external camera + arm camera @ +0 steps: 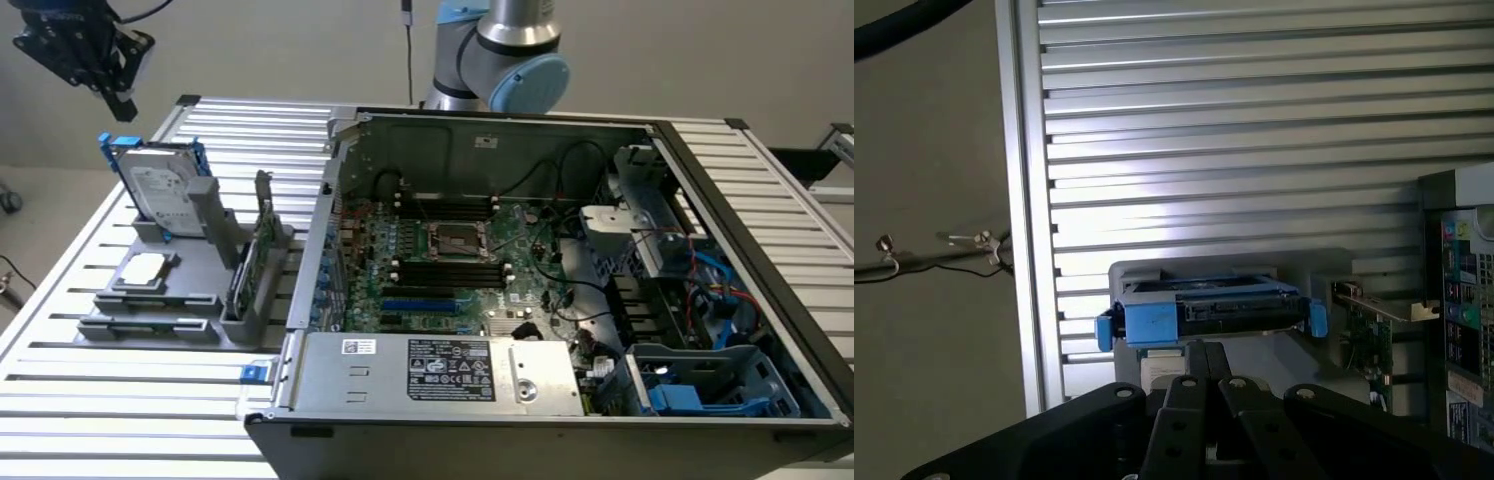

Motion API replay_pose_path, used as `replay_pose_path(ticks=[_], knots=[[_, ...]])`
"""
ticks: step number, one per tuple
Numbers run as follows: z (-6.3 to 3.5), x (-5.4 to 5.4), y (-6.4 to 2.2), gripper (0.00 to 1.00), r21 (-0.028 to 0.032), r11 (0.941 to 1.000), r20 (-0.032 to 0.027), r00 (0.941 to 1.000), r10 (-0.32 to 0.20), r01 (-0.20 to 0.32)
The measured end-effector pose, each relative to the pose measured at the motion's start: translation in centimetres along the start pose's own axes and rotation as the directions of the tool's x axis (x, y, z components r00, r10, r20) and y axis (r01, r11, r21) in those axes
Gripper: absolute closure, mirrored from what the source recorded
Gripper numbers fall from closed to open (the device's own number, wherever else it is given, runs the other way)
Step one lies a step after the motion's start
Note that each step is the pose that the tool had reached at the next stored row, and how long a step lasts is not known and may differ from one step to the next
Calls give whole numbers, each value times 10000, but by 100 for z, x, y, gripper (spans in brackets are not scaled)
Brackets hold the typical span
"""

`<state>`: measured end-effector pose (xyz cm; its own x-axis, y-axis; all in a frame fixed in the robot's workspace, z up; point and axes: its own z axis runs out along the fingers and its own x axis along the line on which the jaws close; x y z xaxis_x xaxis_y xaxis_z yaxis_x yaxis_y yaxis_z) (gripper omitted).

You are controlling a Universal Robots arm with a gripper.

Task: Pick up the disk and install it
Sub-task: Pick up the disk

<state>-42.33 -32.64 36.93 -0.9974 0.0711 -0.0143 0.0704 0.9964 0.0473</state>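
The disk stands on end in a grey stand, left of the open PC case in the exterior view, long axis roughly upright. That view catches its labelled face, while the wrist view looks down on the blue-tabbed top edge. The gripper hangs above it, pinched together and empty.

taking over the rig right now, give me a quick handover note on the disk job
End effector: shut, empty, hovering above the disk without touching it.
Disk: upright in the grey holder on the table, at the exterior view's left, beside the open computer case.
Done: nothing to see yet; the disk sits in its holder.
Left: disk not yet picked up, not yet installed in the case.
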Motion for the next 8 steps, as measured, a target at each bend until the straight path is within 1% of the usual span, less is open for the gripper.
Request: replay_pose_path(ticks=[8], knots=[[0,0,0,89,0,10000,0,10000,0,0]])
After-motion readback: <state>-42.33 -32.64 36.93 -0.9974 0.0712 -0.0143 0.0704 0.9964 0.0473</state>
